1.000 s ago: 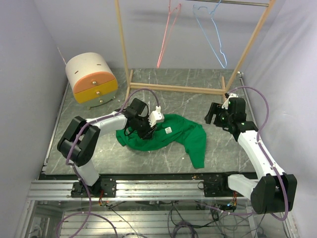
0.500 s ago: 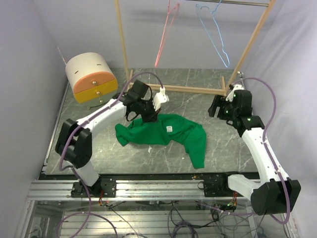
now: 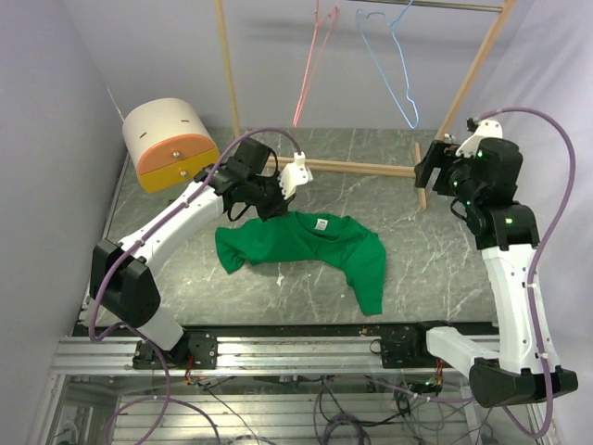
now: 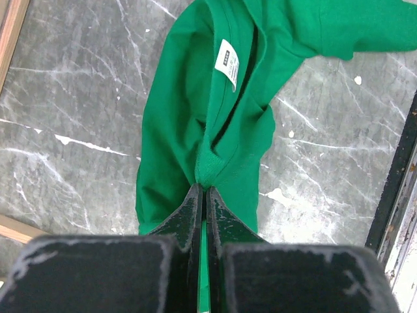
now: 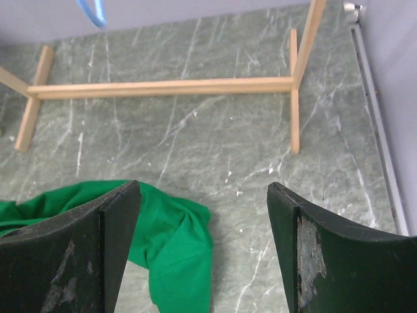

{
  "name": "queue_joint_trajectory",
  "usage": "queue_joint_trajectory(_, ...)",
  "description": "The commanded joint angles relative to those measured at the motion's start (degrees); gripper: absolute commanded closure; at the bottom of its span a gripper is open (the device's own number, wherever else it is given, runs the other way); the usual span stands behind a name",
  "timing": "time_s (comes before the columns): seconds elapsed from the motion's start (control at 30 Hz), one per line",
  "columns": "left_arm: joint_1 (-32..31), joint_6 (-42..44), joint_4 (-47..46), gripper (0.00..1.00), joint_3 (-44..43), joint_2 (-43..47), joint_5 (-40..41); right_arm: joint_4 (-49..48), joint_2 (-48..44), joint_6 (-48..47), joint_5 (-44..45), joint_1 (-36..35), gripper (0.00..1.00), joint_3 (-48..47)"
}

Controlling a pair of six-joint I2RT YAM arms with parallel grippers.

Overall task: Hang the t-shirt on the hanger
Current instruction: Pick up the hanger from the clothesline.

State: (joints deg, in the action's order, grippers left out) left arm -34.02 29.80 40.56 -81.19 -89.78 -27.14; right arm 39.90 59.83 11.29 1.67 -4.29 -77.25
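L gripper (image 4: 203, 190) clamped shut on a fold of the t-shirt (image 3: 306, 243) just left of its collar. Rest of the shirt lies mid-worktop (image 3: 422, 260). R gripper (image 5: 203, 190) wide apart, empty, up at far right. Hanger (image 3: 391, 65) hangs on wooden rack (image 3: 361, 168), far side.

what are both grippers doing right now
Left gripper: closed, pinching a fold of the t-shirt.
Right gripper: open, holding nothing.

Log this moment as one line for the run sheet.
left gripper: shut on t-shirt fold, cloth mostly on table | right gripper: open, empty, raised | hanger: hanging from rack, untouched
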Motion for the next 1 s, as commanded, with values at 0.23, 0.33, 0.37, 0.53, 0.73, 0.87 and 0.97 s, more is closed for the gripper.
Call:
queue_joint_trajectory(0.23, -0.4, -0.3, 0.8, 0.93, 0.2, 0.7, 0.5, -2.9, 9.5, -2.1, -2.5, -0.2, 0.19, -24.4)
queue_joint_trajectory(0.33, -0.4, -0.8, 0.3, 0.93, 0.5, 0.7, 0.0, -5.2, 15.2, -2.7, -3.7, -0.3, 0.19, -29.4)
queue_joint_trajectory(0.37, -0.4, -0.9, 0.2, 0.93, 0.7, 0.7, -0.1, -6.3, 16.9, -2.8, -4.3, -0.3, 0.19, -30.7)
queue_joint_trajectory(0.53, -0.4, -2.1, -0.2, 0.93, 1.8, 1.7, -1.1, -8.4, 25.7, -3.3, -8.6, -0.2, 0.19, -37.5)
queue_joint_trajectory(0.73, -0.5, -3.1, -0.7, 0.93, 3.6, 3.5, -1.8, -12.3, 32.1, -0.8, -15.7, 0.1, 0.18, -42.9)
queue_joint_trajectory(0.87, -0.5, -3.5, -1.3, 0.93, 5.0, 4.4, -2.2, -13.1, 34.8, -0.3, -15.8, 0.1, 0.18, -44.9)
queue_joint_trajectory(0.97, -0.5, -3.7, -1.4, 0.93, 5.3, 4.4, -2.9, -13.6, 37.5, -0.6, -16.9, 0.0, 0.18, -46.2)
